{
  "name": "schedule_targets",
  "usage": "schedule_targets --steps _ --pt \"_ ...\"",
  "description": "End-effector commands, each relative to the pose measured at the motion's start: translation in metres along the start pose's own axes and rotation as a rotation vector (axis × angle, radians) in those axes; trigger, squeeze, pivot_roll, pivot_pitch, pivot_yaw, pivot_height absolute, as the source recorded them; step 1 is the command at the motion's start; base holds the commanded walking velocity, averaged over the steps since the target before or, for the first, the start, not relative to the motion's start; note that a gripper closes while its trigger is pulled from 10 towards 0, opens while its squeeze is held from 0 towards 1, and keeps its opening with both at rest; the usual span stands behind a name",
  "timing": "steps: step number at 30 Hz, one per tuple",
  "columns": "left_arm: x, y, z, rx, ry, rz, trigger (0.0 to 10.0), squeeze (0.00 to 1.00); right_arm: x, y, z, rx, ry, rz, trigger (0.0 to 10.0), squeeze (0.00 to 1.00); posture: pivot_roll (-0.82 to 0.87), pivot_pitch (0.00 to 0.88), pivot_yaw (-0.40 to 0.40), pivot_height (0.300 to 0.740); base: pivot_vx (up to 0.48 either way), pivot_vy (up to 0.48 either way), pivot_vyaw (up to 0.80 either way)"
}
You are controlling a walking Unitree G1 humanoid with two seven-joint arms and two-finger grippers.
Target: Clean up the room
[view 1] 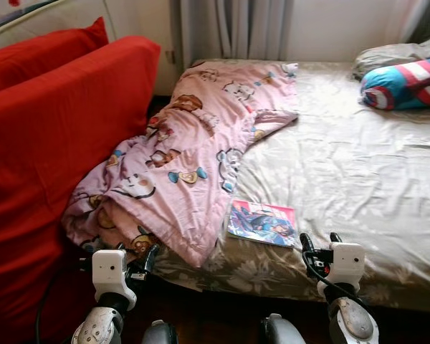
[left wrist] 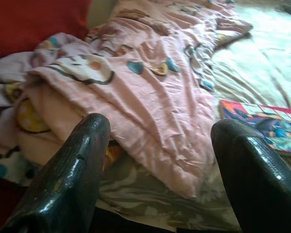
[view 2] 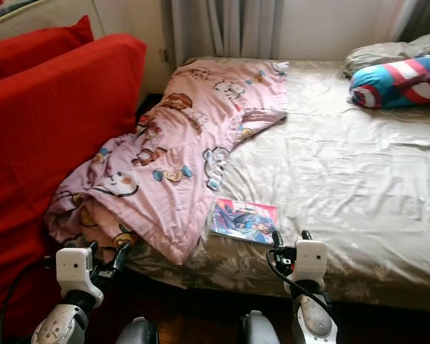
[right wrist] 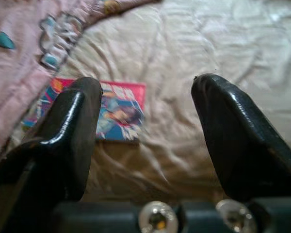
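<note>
The right gripper [view 1: 319, 242] hangs with its fingers wide apart at the near edge of the bed [view 1: 358, 165], holding nothing. A colourful book [view 1: 262, 222] lies flat on the beige sheet, just beside this gripper and toward the robot's left. The left gripper [view 1: 118, 252], also wide open and empty, is at the low end of a crumpled pink blanket [view 1: 193, 158]. The blanket's edge touches the book. Red cushions [view 1: 50, 129] stand beside the bed, and a striped pillow [view 1: 405, 84] lies at the far side.
</note>
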State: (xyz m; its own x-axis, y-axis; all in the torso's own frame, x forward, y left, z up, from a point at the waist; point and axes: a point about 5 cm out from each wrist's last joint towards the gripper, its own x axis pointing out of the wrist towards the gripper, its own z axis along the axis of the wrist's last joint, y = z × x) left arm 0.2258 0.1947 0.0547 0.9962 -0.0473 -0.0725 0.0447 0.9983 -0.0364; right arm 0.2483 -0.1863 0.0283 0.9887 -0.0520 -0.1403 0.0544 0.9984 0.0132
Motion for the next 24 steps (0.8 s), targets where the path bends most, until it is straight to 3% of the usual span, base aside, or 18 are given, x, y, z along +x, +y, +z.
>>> schedule_targets --steps 1,21,24 --pt "0.0007 -0.003 0.0001 0.004 0.009 -0.013 10.0 0.0 -0.0008 -0.0002 -0.0023 -0.002 0.009 -0.004 10.0 0.0 -0.08 0.09 0.03 0.615 0.0 0.0 0.0" --pt "0.0008 -0.0076 0.003 -0.001 0.01 -0.026 10.0 0.0 -0.0022 0.0049 -0.0012 0.013 -0.009 0.025 10.0 0.0 -0.08 0.092 0.031 0.615 0.0 0.0 0.0" --pt "0.0011 -0.0082 0.0036 -0.003 0.009 -0.031 10.0 0.0 -0.0023 0.0062 -0.0009 0.006 -0.011 0.037 10.0 0.0 -0.08 0.092 0.032 0.615 0.305 0.0 0.0"
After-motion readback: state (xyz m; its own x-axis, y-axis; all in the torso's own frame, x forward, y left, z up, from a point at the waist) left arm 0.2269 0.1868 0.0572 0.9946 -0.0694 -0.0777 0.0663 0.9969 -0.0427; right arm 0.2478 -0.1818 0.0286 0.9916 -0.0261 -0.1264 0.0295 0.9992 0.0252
